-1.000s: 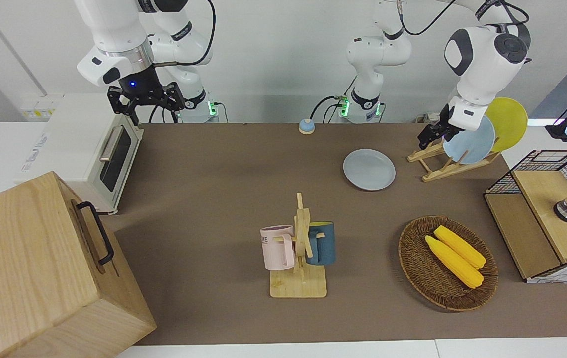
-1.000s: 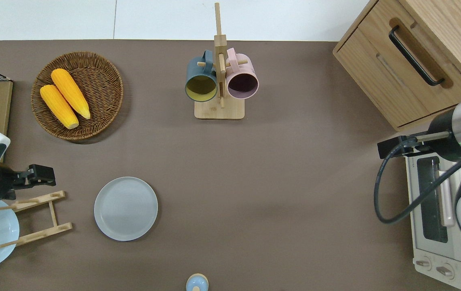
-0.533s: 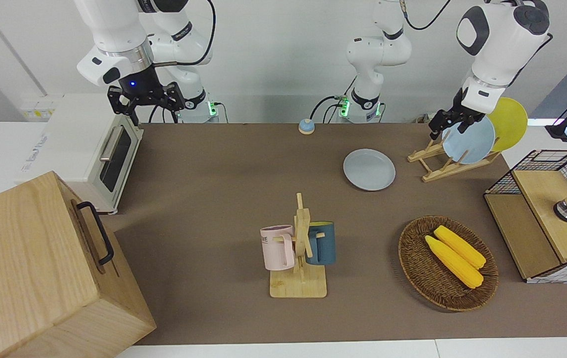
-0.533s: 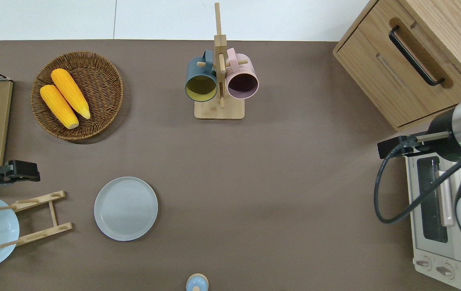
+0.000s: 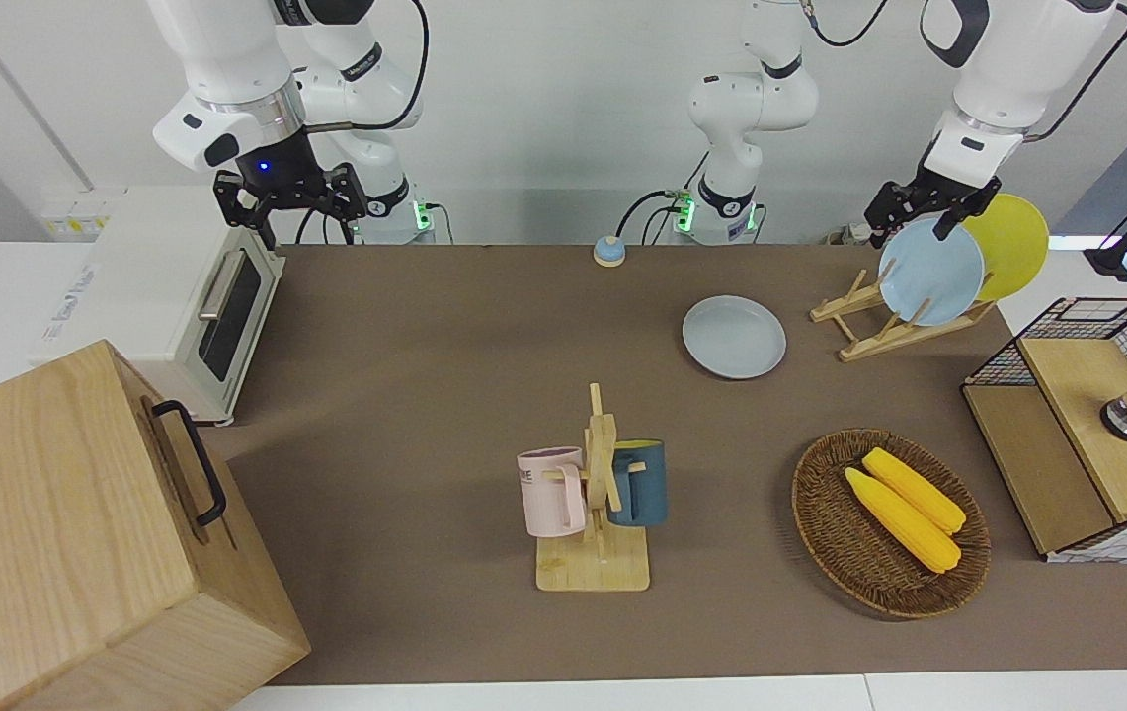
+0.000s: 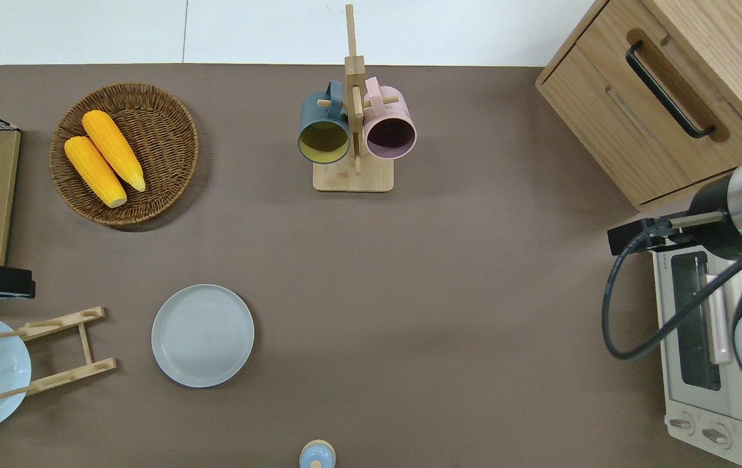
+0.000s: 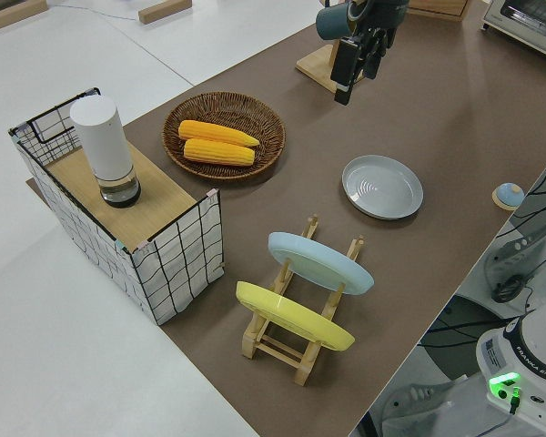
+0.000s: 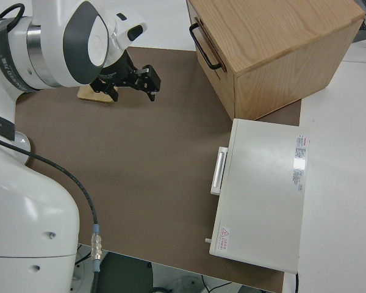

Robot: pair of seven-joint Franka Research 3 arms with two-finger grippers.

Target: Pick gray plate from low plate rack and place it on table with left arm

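Plate (image 6: pixel 203 335) lies flat on the table (image 6: pixel 449 292) beside the rack (image 6: pixel 58 351); my left gripper (image 5: pixel 928 205) hangs empty, fingers apart. I'd just park it.

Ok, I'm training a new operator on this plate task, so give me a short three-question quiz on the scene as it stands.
1. True or false: the gray plate lies flat on the table, clear of the low plate rack.
2. Which plates stand in the rack? A) light blue plate and yellow plate B) gray and yellow C) none
3. Fill in: the left gripper holds ____.

Key: 1 true. 2 A. 3 nothing; it is empty, up over the edge of the table at the left arm's end, while the right arm is parked.
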